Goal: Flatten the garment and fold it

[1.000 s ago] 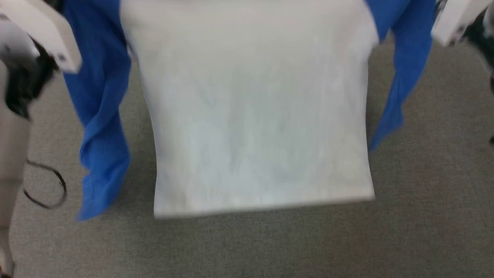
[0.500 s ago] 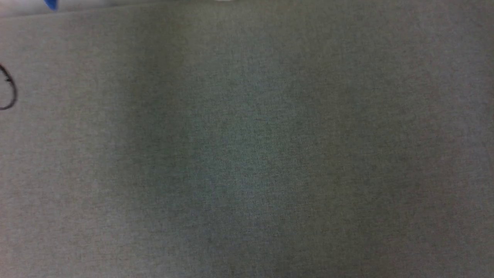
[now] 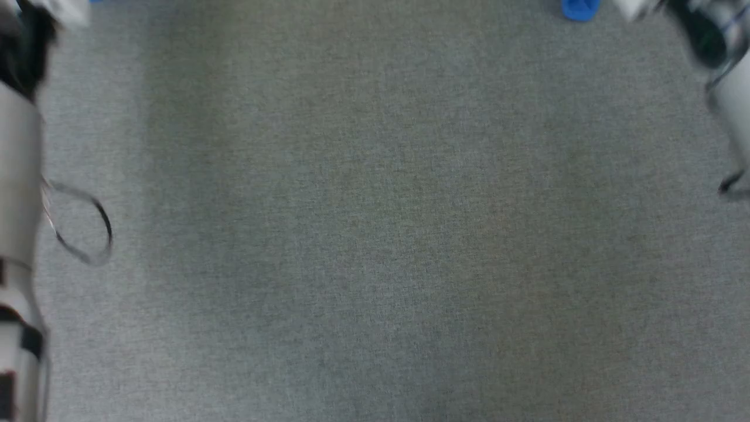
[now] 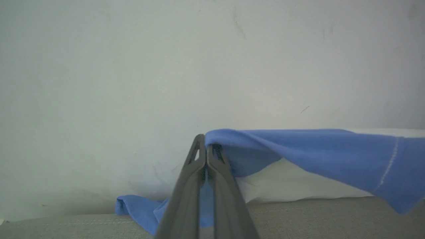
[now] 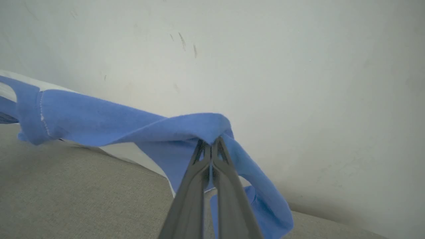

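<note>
- wrist views: left gripper [image 4: 206, 146] and right gripper [image 5: 211, 144] each clamp blue cloth of the shirt [image 4: 298, 152] before a white wall [image 4: 166, 66].
- head view: grey surface [image 3: 375, 234], pale forearms [image 3: 17, 176] at both edges.

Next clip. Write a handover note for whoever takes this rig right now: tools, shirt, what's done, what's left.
Left tool: shut on blue cloth at one end of the shirt.
Right tool: shut on blue cloth at the other end.
The shirt is lifted and stretched between them, its lower parts reaching the grey surface.
Done: both ends gripped.
Left: lay it flat, then fold.
</note>
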Tool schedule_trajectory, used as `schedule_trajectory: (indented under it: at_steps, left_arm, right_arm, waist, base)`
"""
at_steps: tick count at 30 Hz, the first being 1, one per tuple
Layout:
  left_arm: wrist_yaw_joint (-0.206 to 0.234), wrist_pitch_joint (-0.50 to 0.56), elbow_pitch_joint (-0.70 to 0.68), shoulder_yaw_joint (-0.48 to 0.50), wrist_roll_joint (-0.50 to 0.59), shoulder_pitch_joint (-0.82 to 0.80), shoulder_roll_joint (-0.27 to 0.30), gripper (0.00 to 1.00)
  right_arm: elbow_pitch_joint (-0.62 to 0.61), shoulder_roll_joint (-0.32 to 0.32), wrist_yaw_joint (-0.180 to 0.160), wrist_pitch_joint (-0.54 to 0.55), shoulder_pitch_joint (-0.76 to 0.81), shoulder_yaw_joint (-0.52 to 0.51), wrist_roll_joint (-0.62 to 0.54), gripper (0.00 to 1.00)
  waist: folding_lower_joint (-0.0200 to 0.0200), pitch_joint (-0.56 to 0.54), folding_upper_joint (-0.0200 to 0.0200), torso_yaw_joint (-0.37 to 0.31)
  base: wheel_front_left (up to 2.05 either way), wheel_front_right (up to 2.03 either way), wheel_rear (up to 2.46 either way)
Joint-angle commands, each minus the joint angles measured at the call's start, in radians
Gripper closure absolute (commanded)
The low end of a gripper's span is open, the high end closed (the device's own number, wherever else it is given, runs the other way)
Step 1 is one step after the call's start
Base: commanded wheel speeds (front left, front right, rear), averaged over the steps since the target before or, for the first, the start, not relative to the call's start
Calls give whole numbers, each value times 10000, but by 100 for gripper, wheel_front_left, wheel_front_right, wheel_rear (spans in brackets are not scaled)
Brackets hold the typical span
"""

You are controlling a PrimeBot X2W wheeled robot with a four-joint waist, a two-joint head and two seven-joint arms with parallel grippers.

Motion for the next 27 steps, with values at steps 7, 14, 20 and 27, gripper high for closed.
schedule_trajectory:
  at_steps: [7,14,20,27]
  left_arm:
    - [-11,-1006,-253,386,-651,3534,-176,100]
    - [922,-986,-2551,683,-1071,8024,-76,100]
    - [2250,90,-5708,916,-1457,11282,130,100]
    - [4388,1929,-10383,1033,-1508,15074,680,100]
  right_arm:
    - [-666,-389,-23,-880,2994,752,1041,100]
    - [-2195,-791,-23,-1053,6126,1005,1390,100]
    - [-3320,-1152,-23,-791,8072,372,1139,100]
    - [-5140,-1252,-23,130,10836,-1523,205,100]
  waist:
    - [-1,-1808,-1,116]
    - [-1,-3334,-1,-197]
    - [-1,-3840,-1,-326]
    - [-1,-4076,-1,-365]
  base:
    - [0,0,0]
    - [0,0,0]
    - [0,0,0]
    - [0,0,0]
